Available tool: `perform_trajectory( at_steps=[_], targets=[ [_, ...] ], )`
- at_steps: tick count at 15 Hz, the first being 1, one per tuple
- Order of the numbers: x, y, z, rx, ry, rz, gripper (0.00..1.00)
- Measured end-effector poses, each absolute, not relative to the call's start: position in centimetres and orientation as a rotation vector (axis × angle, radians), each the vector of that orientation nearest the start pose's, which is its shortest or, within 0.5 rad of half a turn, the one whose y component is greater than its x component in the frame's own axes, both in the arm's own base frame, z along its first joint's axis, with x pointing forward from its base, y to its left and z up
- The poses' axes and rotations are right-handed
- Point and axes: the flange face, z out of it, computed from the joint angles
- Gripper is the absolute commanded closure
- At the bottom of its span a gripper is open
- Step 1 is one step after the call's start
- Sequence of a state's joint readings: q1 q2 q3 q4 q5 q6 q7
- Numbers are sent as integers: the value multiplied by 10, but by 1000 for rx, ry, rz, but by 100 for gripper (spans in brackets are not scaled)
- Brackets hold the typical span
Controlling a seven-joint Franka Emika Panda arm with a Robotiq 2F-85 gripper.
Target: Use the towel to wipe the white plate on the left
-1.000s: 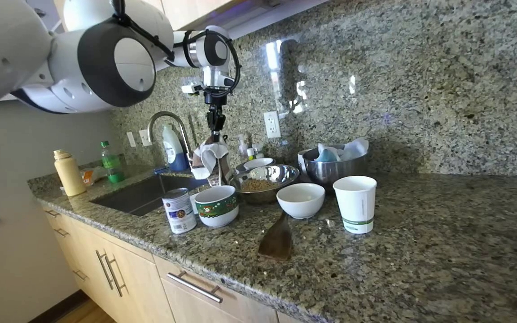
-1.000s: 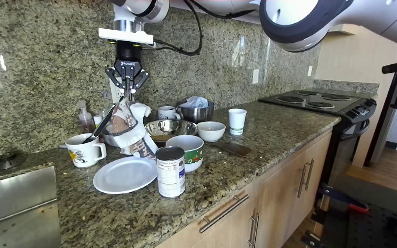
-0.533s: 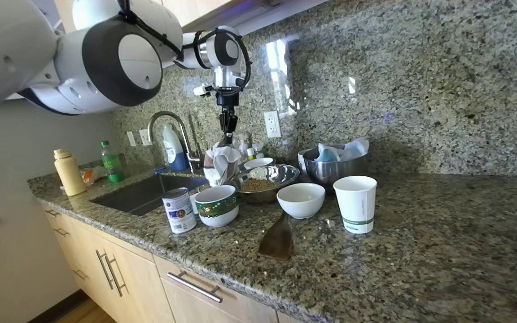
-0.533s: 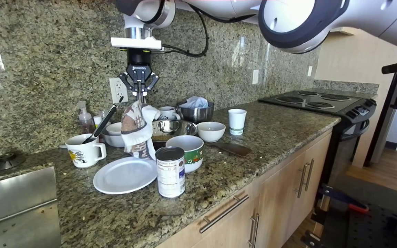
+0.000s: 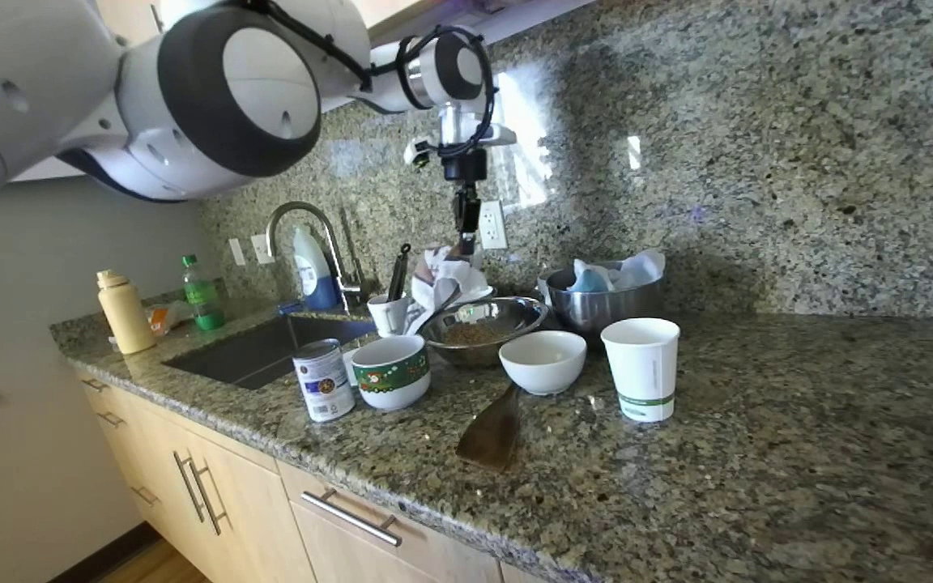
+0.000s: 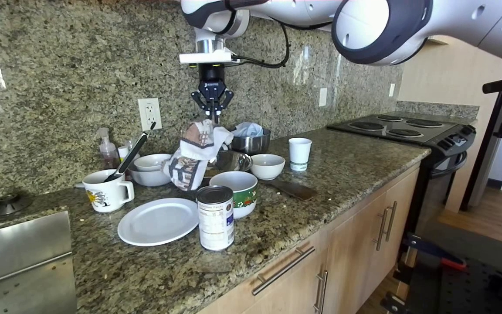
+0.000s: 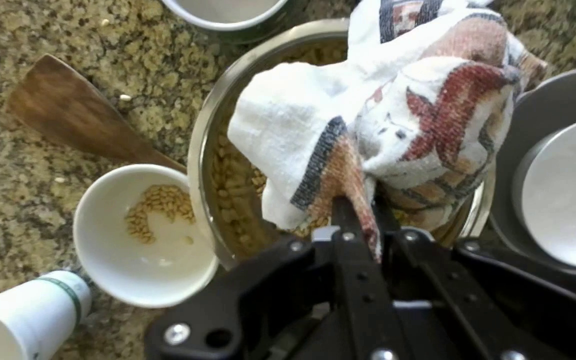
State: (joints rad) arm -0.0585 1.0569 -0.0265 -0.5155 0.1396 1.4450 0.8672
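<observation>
The white plate [image 6: 159,221] lies flat on the counter beside the can in an exterior view. The white, brown and red patterned towel [image 6: 196,146] hangs bunched below my gripper [image 6: 213,117]; it also shows in an exterior view [image 5: 438,279]. In the wrist view my gripper [image 7: 360,210] is shut on a fold of the towel [image 7: 298,110]. The towel hangs over the metal bowl of grain [image 7: 228,195] and covers much of it. Gripper and towel are behind and to the right of the plate, apart from it. The plate is out of the wrist view.
The can [image 6: 216,222] and green-banded mug [image 6: 244,196] stand at the plate's right. A white mug holding a black-handled utensil [image 6: 107,194] stands at its left. Stacked bowls [image 6: 148,176], a white bowl [image 6: 267,166], a wooden spatula [image 6: 296,189] and a paper cup [image 6: 300,152] surround the metal bowl.
My gripper and the towel have moved right in both exterior views, away from above the plate's back edge to over the metal bowl. The metal bowl and wooden spatula have shifted slightly.
</observation>
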Motion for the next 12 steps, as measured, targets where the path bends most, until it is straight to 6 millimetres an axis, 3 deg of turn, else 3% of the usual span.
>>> perform_trajectory(
  at_steps=[7, 12],
  targets=[
    [757, -156, 377, -2521, 1797, 258, 97],
    [745, -203, 371, -2391, 1973, 279, 97]
  ],
)
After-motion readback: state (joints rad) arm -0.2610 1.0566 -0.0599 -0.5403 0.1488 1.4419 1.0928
